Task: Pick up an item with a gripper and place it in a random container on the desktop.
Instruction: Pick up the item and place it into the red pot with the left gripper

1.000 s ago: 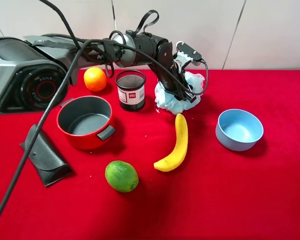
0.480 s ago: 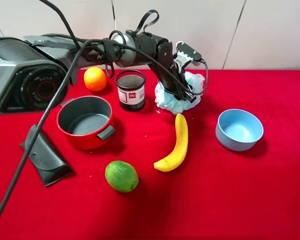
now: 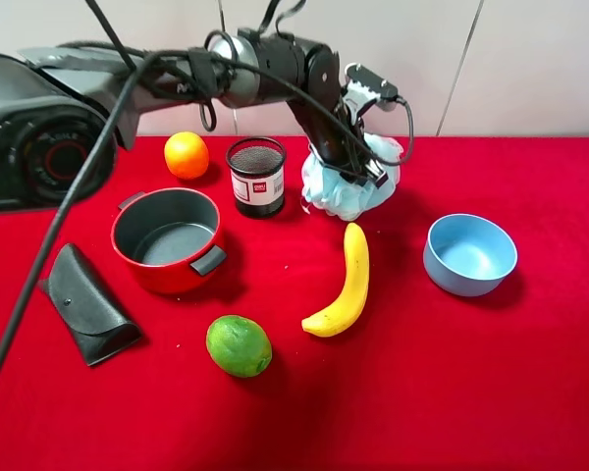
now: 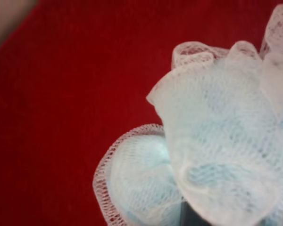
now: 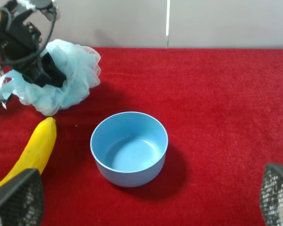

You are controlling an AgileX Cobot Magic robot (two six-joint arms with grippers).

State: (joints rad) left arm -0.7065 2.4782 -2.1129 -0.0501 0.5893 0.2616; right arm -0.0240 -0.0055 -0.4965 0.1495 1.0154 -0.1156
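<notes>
The light-blue mesh pouf (image 3: 346,191) is at the back middle of the red desktop (image 3: 471,383), right of the black mesh cup. My left gripper (image 3: 358,169) reaches across from the left and is shut on the pouf from above, its fingers buried in the ruffles. The pouf takes up the lower right of the left wrist view (image 4: 217,155) and also shows in the right wrist view (image 5: 61,87). The red pot (image 3: 162,277) with a dark grey inside stands empty at the left, well apart from the pouf. My right gripper (image 5: 146,205) is open and empty, facing the blue bowl.
A black mesh cup (image 3: 256,175) and an orange (image 3: 187,154) stand at the back. A banana (image 3: 344,283) lies just in front of the pouf. A lime (image 3: 239,345) is at the front, a blue bowl (image 3: 469,253) at the right, a black case (image 3: 86,304) at the left.
My left arm has risen and the pouf has come up a little with it. The other things have not moved.
</notes>
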